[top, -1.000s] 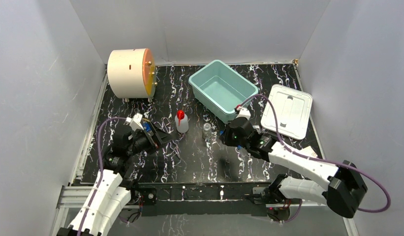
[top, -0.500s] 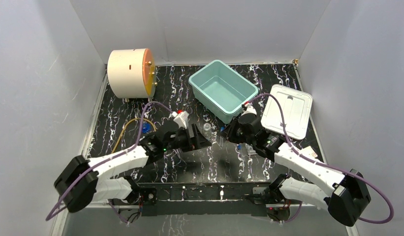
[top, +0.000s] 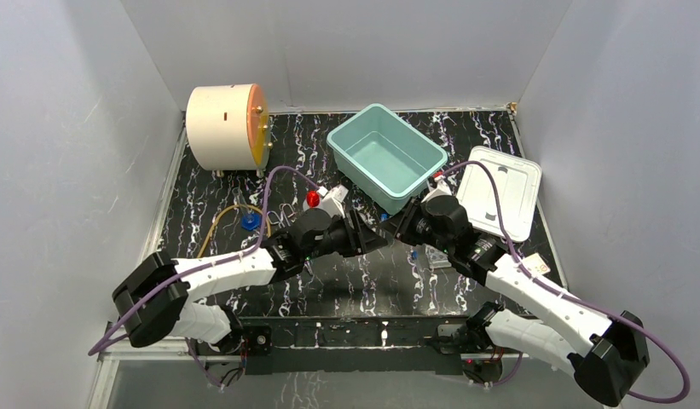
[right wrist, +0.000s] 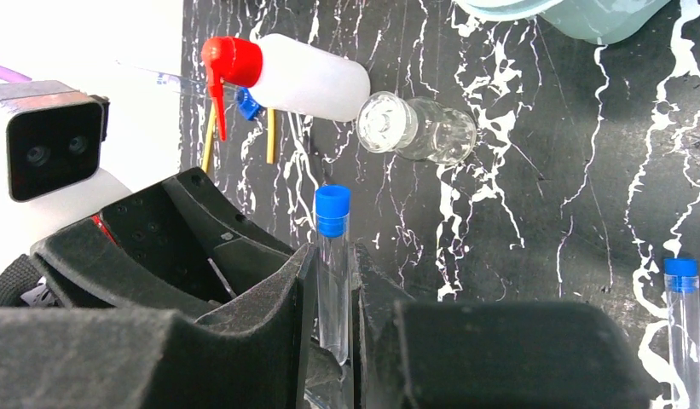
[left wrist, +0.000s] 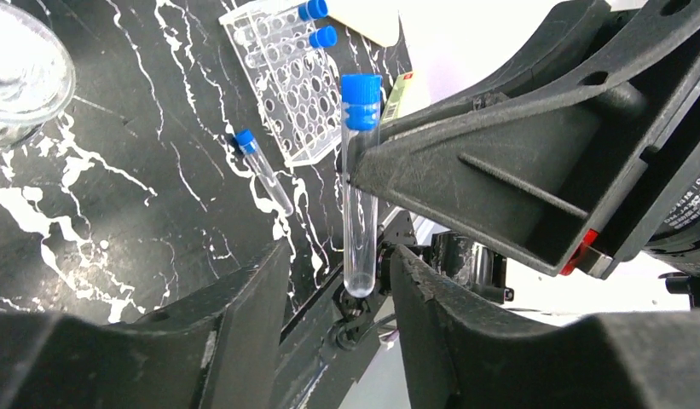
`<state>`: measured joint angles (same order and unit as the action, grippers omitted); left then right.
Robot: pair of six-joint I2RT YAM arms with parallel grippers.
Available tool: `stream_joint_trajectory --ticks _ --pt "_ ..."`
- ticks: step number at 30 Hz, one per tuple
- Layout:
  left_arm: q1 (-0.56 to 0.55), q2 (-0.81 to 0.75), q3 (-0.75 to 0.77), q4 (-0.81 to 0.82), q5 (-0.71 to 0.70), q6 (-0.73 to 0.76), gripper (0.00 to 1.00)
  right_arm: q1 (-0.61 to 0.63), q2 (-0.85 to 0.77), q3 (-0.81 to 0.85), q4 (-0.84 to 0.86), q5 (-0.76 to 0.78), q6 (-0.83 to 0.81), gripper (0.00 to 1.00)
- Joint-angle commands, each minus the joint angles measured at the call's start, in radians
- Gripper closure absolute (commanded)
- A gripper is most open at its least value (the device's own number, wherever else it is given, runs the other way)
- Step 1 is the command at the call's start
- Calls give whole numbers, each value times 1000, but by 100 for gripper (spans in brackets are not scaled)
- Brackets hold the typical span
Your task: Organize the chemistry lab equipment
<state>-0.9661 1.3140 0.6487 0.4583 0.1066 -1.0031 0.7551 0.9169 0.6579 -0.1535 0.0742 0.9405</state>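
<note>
One blue-capped tube (left wrist: 361,192) upright, pinched in right jaws; left jaws spread.

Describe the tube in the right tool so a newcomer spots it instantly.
Look just in front of the teal tub. There the right tool pinches a clear, blue-capped tube. It alone is held in the air; a loose tube lies flat, and others sit in the rack.

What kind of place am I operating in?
Likely a mock chemistry bench in a grey-walled cell: a clear tube rack and white squeeze bottle on the black marbled tabletop, a blue-capped tube in the right tool.
</note>
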Motion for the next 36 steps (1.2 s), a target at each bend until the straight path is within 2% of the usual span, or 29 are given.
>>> stream_joint_trajectory --ticks 1,3,11,13,15,18,20,26,31,36 --pt "-5 16 46 47 -32 0 57 -9 -30 1 58 -16 25 73" --pt "-6 26 55 55 -23 3 61 -11 -29 -1 61 -24 29 73" --pt "-6 36 70 57 19 27 92 -22 -23 -7 58 -40 28 72" --pt "-7 34 66 50 27 41 100 -24 -19 -6 54 -47 22 70" --pt "-7 26 63 27 31 66 100 -29 -17 1 40 -57 8 62" --pt "-6 1 60 -20 48 153 100 -52 -21 33 -19 -68 -41 39" --pt "-6 -26 57 -68 65 234 100 -89 -24 64 -72 -132 -94 33" --pt "-5 -117 59 -221 99 472 100 -209 50 157 -136 -424 -260 31" --pt "-3 -120 95 -289 105 588 100 -215 120 173 -38 -632 -289 31" --pt "-3 -125 119 -309 90 657 100 -215 163 180 -14 -716 -285 36"
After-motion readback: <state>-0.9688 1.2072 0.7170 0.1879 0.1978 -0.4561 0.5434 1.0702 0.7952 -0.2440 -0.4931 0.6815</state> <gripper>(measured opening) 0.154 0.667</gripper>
